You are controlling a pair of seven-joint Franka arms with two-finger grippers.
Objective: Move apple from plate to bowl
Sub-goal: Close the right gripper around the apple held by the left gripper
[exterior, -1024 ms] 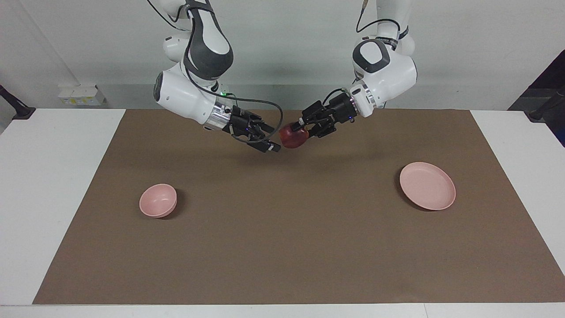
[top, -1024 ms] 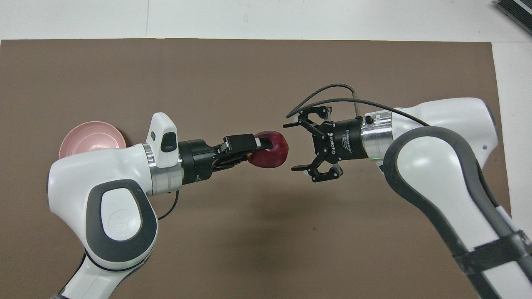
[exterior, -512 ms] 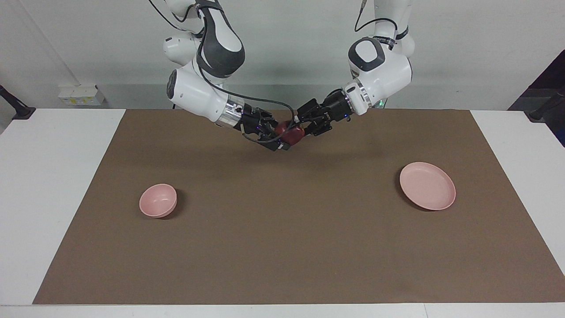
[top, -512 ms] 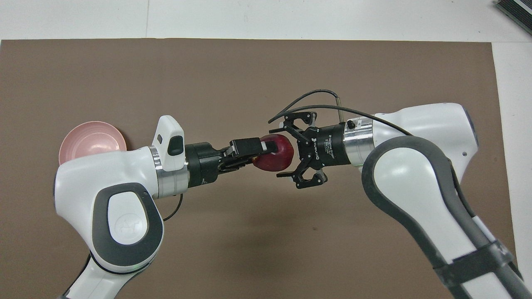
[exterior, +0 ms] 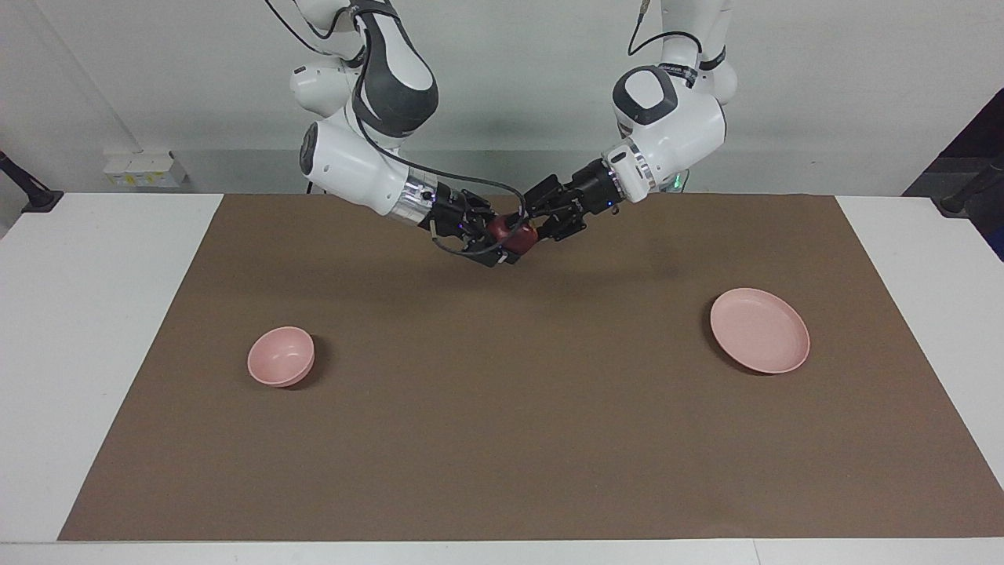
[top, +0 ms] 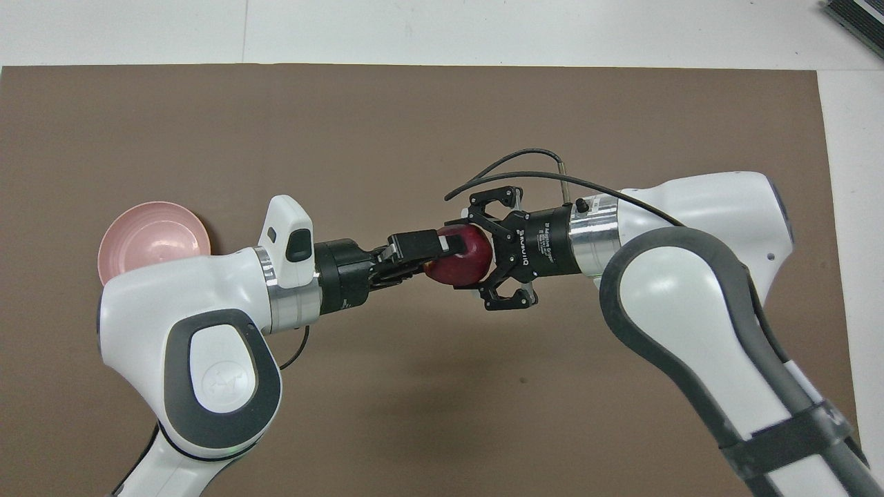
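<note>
Red apple (top: 461, 259) gripped by left gripper (top: 442, 250); "ROBOTIQ"-marked right gripper (top: 476, 257) jaws closed on it too.

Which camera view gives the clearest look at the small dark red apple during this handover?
The overhead view: the small dark red apple shows broadly between the left claw and right claw. In the facing view, the claws hide most of it.

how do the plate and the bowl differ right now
The plate is wide and flat with a low rim; the bowl is narrower and deep. The plate sits toward the left arm's end of the table, the bowl toward the right arm's end. Both are round, pale pink and hold nothing: the apple is in the air between the left tool and the right tool.
</note>
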